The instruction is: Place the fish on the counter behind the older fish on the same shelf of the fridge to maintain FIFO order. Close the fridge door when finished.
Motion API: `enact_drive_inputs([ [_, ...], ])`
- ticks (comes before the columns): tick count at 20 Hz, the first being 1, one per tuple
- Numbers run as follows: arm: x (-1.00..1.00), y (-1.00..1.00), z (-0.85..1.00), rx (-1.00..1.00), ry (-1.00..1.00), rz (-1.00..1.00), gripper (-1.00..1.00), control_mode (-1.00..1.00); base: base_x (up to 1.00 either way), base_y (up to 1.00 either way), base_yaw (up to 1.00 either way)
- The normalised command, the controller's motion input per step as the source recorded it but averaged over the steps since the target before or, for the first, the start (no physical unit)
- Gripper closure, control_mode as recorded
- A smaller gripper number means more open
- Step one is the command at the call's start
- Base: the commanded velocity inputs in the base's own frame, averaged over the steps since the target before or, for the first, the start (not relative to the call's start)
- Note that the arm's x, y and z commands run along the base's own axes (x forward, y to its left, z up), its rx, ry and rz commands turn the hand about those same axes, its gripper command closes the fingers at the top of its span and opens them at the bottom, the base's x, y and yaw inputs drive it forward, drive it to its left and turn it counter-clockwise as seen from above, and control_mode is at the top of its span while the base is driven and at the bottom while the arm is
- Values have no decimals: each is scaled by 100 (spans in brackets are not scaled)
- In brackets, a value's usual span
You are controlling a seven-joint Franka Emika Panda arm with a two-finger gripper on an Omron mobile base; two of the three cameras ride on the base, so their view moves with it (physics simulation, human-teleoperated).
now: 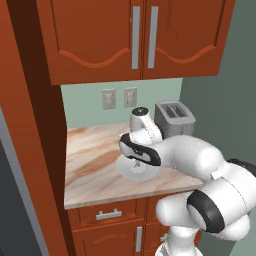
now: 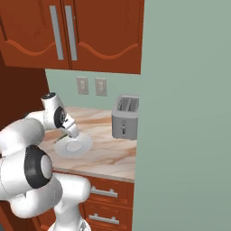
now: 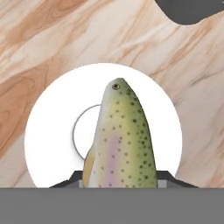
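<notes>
In the hand view the fish (image 3: 122, 140) fills the lower middle, held above a white plate (image 3: 48, 135) on the counter (image 3: 65, 39). The gripper (image 3: 120, 181) has its 2 tips pinched against the fish's flanks, a hold suited to carrying it.

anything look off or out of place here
Nothing stands out. The fish is held over a white plate on the counter, with the gripper closed on it, one dark tip at each side. The toaster stands upright by the wall. Nothing looks spilled, tipped or broken.
</notes>
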Motion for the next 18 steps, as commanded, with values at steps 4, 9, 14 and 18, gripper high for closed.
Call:
enact_drive_inputs([
  [4, -100, -34, 85, 8, -2, 0, 100, -100, 0, 0, 0],
  [9, -100, -46, 35, 9, 0, 0, 100, -100, 0, 0, 0],
  [14, -63, -1, 1, 0, 0, 0, 100, -100, 0, 0, 0],
  [18, -39, 0, 6, 0, 0, 0, 100, -100, 0, 0, 0],
])
